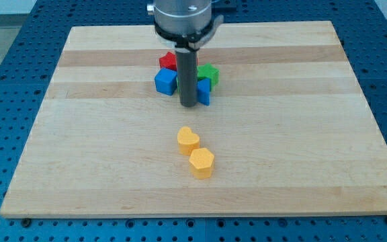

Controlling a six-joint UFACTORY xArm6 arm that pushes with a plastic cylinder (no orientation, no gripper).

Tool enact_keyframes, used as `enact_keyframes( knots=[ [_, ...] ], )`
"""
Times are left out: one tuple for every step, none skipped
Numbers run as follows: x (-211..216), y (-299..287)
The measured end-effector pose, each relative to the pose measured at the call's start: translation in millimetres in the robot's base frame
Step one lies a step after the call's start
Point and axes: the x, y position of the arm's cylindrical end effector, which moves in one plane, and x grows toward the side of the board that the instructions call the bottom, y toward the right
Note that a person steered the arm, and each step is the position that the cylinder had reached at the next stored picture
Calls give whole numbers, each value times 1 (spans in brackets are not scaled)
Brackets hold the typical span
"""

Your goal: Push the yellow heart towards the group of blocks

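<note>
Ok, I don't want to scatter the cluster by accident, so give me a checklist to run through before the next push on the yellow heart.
1. Yellow heart in view, unobstructed: ok.
2. My tip behind the heart for a push toward the group: not ok; it sits above the heart in the view, against the group.
3. Tip clear of the blue block: cannot tell; the rod overlaps it.
4. Yellow hexagon apart from the heart: not ok; they touch.
5. Group (blue cube, red block, green block) still clustered: ok.
6. Lane between heart and group free: ok, apart from the rod.
</note>
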Motion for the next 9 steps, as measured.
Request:
enact_keyframes(
  knots=[
    [-4,-1],
    [7,4],
    [37,25],
    [65,59],
    [78,94],
    [161,78],
    [207,60],
    [207,46],
    [203,32]
  ],
)
